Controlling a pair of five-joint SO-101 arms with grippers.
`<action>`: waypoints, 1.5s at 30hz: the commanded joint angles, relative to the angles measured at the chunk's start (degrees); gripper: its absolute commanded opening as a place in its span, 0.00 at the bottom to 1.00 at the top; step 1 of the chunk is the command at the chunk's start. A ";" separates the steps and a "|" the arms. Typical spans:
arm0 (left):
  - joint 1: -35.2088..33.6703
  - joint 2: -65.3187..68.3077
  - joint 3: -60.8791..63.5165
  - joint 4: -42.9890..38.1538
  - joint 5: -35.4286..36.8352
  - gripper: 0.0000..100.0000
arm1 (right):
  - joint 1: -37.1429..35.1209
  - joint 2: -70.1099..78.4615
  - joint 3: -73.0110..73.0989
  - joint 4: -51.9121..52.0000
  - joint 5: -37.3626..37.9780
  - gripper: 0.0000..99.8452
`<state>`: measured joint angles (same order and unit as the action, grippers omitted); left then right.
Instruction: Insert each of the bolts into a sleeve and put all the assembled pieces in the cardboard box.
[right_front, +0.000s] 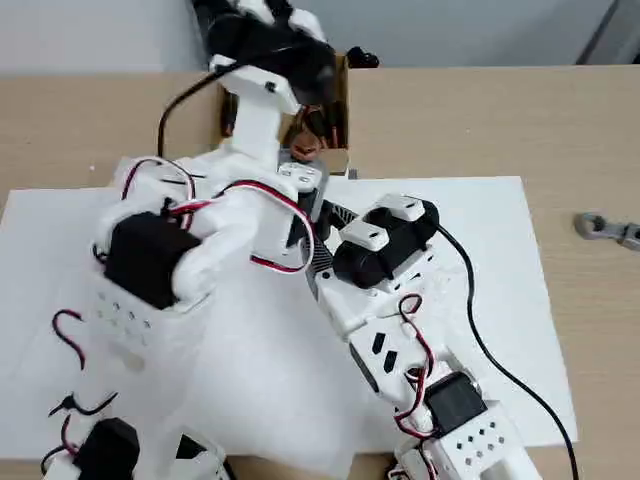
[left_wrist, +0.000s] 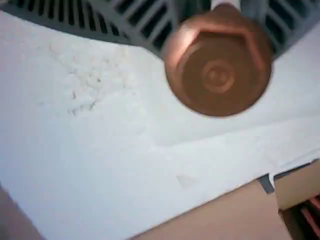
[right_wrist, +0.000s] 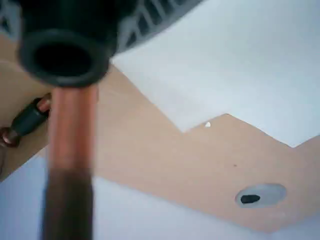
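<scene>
The bolt (left_wrist: 218, 70) is copper-toned metal, smooth with a soft sheen. The sleeve (right_wrist: 65, 55) looks matt black plastic. The sheet (left_wrist: 100, 150) is matt white paper on a smooth wood-look table (right_front: 480, 120).

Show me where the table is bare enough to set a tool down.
Bare wood lies right of the cardboard box, up to the metal piece. The white sheet's right part, beyond the black cable, is free too. Around both arms mid-sheet it is crowded.
</scene>
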<state>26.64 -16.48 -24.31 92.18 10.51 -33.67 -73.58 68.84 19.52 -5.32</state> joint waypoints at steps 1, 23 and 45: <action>0.26 -1.67 -0.22 -1.93 -0.18 0.01 | 0.66 0.04 -0.70 -1.01 -0.35 0.00; 3.52 -1.23 -13.05 6.51 -3.25 0.01 | 0.66 0.04 -0.70 -1.01 -0.35 0.00; 3.60 4.40 -17.19 8.26 -3.25 0.01 | 0.66 0.04 0.62 -1.01 -0.35 0.00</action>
<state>30.07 -11.82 -39.43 99.47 7.60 -33.76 -73.58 69.89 19.52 -5.32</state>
